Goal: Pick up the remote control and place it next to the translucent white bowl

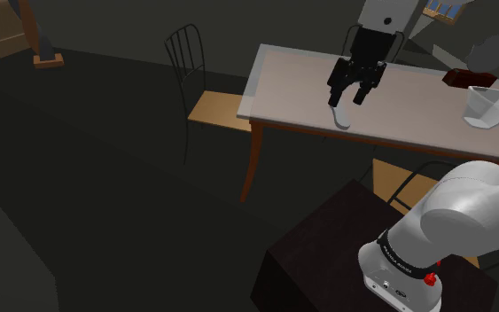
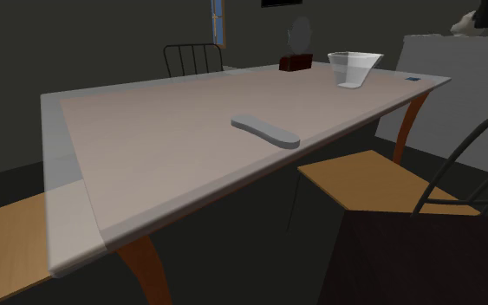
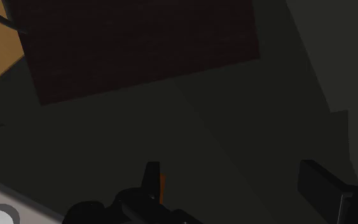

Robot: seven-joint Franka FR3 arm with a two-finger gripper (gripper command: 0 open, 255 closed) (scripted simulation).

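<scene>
The remote control (image 1: pixel 340 117) is a pale grey, flat, elongated bar lying near the front edge of the table (image 1: pixel 300 84); in the second exterior view the remote (image 2: pixel 265 131) lies at mid-table. My gripper (image 1: pixel 348 99) hangs high up and off to the side of it, fingers open and holding nothing. In the wrist view the gripper (image 3: pixel 238 184) has its two fingers (image 3: pixel 152 178) wide apart over dark floor. The translucent white bowl (image 1: pixel 491 106) stands at the table's far right in the shoulder view, well away from the remote. In the second exterior view the bowl (image 2: pixel 354 68) is near the back corner.
A dark brown block (image 1: pixel 464 78) with a round grey piece sits behind the bowl. Wire-backed chairs with tan seats stand at the table's end (image 1: pixel 216 111) and front (image 2: pixel 380 178). My dark stand (image 3: pixel 139 51) is below the front edge.
</scene>
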